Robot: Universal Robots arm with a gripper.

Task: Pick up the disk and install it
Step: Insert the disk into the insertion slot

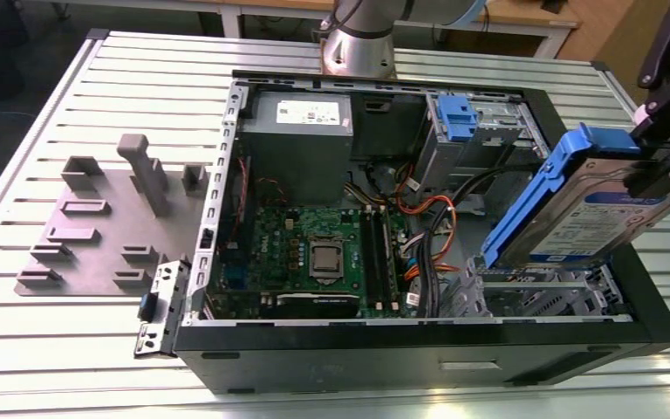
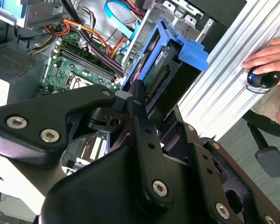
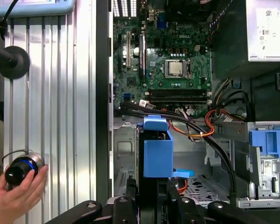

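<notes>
A: So where's the disk at right now?

B: Up in the air over the open computer case, at the corner on the exterior view's right, above a bare metal bay. The gripper has it pinched at the upper end, with fingers clamped on either side.

A: Which way's it pointing?

B: It's tilted pretty steep. The long axis runs from low inside the case up and out toward the exterior view's right. The labelled face is turned outward, and a blue rail runs along the edge facing the inside of the case. Honestly can't tell if the low end is touching the bay or just above it.

A: Anything in the way?

B: A bundle of orange and black cables sits just beside the low end, between it and the motherboard. The drive cage with the blue latch is further back next to the power supply, apart from the disk. Outside the case there's a grey fixture plate with posts on the slatted table, over on the exterior view's left. Oh, and in the first wrist view a person's hand is resting on a round knob on the table beside the case.
</notes>
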